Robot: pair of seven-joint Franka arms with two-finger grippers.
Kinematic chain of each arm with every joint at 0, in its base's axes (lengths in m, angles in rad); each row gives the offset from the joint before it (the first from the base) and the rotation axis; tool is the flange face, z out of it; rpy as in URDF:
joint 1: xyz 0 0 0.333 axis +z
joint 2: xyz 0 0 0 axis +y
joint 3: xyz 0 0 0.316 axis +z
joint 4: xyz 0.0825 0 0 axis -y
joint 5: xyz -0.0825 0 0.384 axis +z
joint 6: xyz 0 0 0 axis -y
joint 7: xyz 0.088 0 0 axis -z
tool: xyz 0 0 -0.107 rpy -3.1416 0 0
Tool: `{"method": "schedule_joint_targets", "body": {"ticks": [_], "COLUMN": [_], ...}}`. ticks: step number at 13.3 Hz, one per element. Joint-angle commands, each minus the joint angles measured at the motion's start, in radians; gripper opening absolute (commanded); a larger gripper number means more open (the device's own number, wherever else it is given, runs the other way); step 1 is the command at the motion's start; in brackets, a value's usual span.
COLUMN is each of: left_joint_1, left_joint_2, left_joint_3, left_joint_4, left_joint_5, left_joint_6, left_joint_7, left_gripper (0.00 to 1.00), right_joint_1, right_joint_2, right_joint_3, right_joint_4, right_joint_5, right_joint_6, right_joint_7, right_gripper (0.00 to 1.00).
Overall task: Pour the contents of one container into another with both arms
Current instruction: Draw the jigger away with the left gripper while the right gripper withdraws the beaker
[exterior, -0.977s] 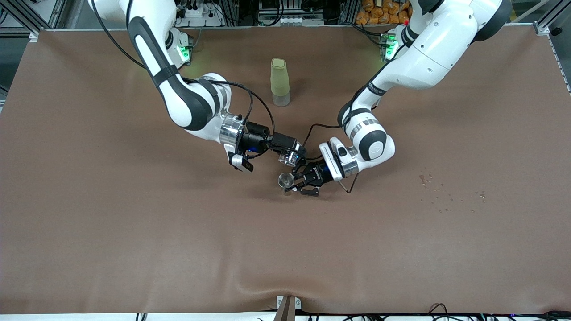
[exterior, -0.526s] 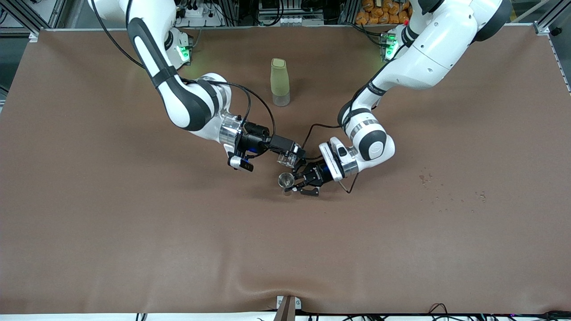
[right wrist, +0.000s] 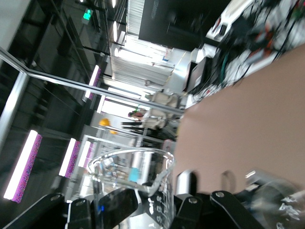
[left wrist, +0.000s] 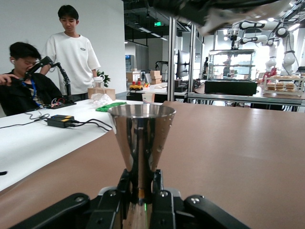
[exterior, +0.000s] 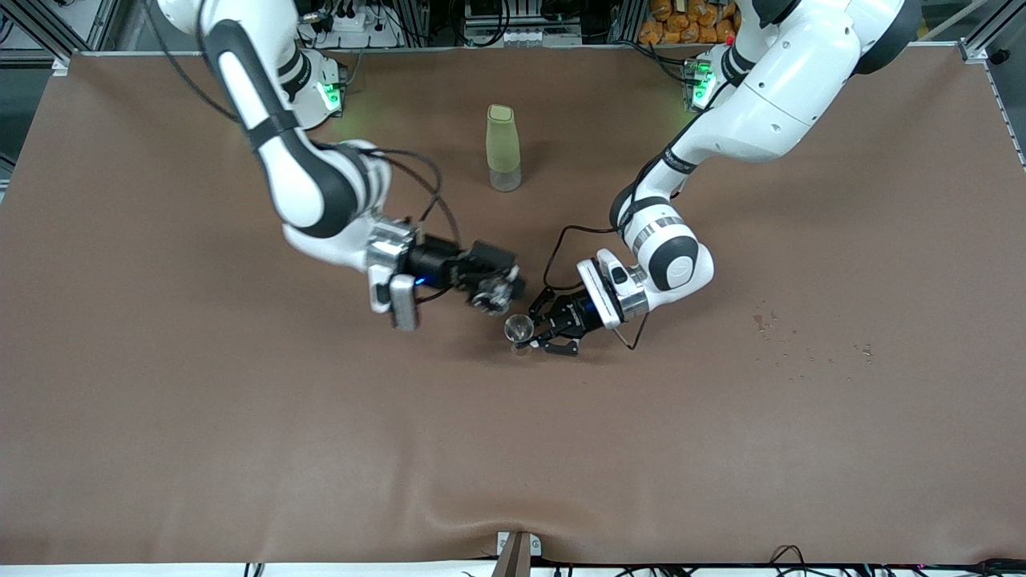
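The left gripper (exterior: 535, 330) has its fingers (left wrist: 143, 200) clamped on the narrow stem of a metal cup (exterior: 518, 327), which stands upright with its flared mouth above them. The right gripper (exterior: 498, 293) has its fingers (right wrist: 119, 202) clamped on a clear glass beaker (exterior: 487, 300), tilted and well above the cup's rim. Open brown bench (exterior: 240, 449) surrounds both grippers; a green bottle (exterior: 502, 147) stands well apart. Only the left wrist view shows droplets on the cup's wall.
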Motion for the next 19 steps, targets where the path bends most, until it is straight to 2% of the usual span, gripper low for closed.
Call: {"method": "schedule_joint_targets", "body": {"ticks": [1,4,7,10,12,15,19], "left_joint_1": [0.057,0.125,0.21,0.284,0.358,0.468,0.597], "left_joint_2": [0.007,-0.004,-0.008,-0.008,-0.008,-0.008,-0.005], "left_joint_3": [-0.022,-0.024,-0.024,-0.024,-0.024,-0.024,-0.024], "left_joint_4": [-0.019,-0.065,-0.112,-0.143,-0.172,-0.194,-0.197], "left_joint_5": [0.023,0.115,0.225,0.31,0.395,0.553,0.747], "left_joint_6": [-0.003,-0.057,-0.142,-0.227,-0.307,-0.408,-0.489], "left_joint_7": [0.176,0.175,0.175,0.168,0.158,0.127,0.064], "left_gripper": [0.0,0.0,0.0,0.0,0.0,0.0,0.0], "right_joint_1": [-0.137,-0.274,-0.407,-0.514,-0.591,-0.653,-0.771], "right_joint_2": [-0.015,-0.01,-0.001,0.027,0.077,0.139,0.226], "right_joint_3": [0.01,0.011,0.01,0.01,0.01,0.01,0.011], "right_joint_4": [0.03,0.044,0.049,0.043,0.047,0.05,0.052], "right_joint_5": [-0.219,-0.454,-0.567,-0.697,-0.708,-0.71,-0.776], "right_joint_6": [-0.007,-0.013,-0.125,-0.186,-0.258,-0.27,-0.323], "right_joint_7": [-0.017,-0.024,-0.034,-0.147,-0.313,-0.532,-0.779], "right_gripper": [0.0,0.0,0.0,0.0,0.0,0.0,0.0]}}
